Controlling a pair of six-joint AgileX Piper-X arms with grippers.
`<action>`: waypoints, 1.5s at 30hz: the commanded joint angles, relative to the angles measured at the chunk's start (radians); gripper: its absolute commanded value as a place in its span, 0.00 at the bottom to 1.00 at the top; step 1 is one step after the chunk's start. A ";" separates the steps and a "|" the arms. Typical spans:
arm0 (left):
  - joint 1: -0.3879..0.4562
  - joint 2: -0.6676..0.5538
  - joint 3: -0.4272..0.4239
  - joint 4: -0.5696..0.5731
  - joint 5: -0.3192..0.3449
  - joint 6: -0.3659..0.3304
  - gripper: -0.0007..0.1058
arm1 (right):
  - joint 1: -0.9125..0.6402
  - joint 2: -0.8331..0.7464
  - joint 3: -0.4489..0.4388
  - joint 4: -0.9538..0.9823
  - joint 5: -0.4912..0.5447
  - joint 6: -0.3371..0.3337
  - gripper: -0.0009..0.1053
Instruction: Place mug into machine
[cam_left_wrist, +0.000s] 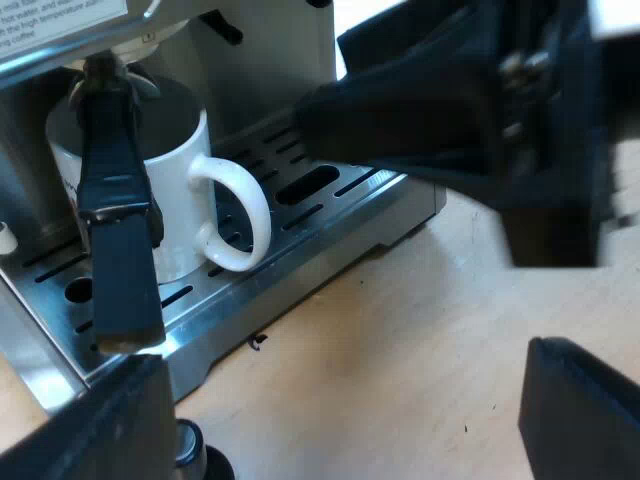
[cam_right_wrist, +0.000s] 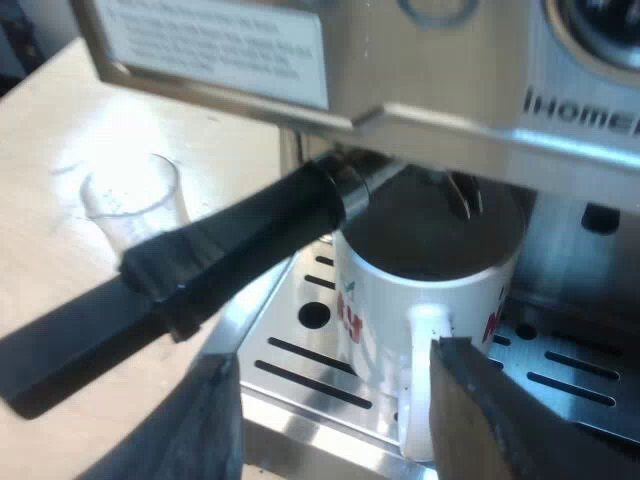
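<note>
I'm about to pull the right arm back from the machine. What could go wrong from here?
The right gripper is open astride the mug handle, one finger close beside it; a sideways retreat might drag the mug across the drip tray. The holder's dark handle juts out just above the fingers; lifting straight up could knock it.

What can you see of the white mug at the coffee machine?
The mug is white, ceramic by its look, with red print and a looped handle. It stands upright on the machine's slotted metal tray, under the holder and its spouts. The right end effector is open, the handle between its fingers.
</note>
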 joint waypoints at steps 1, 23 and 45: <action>-0.003 -0.022 -0.024 -0.013 0.007 -0.013 0.68 | 0.004 -0.050 -0.010 0.045 0.013 0.001 0.43; -0.003 -0.085 -0.081 -0.135 -0.018 -0.070 0.68 | 0.004 -0.189 -0.010 0.091 -0.040 -0.012 0.41; -0.003 0.042 -0.081 -0.203 -0.003 -0.070 0.68 | -0.008 -0.162 -0.010 -0.026 -0.086 -0.121 0.01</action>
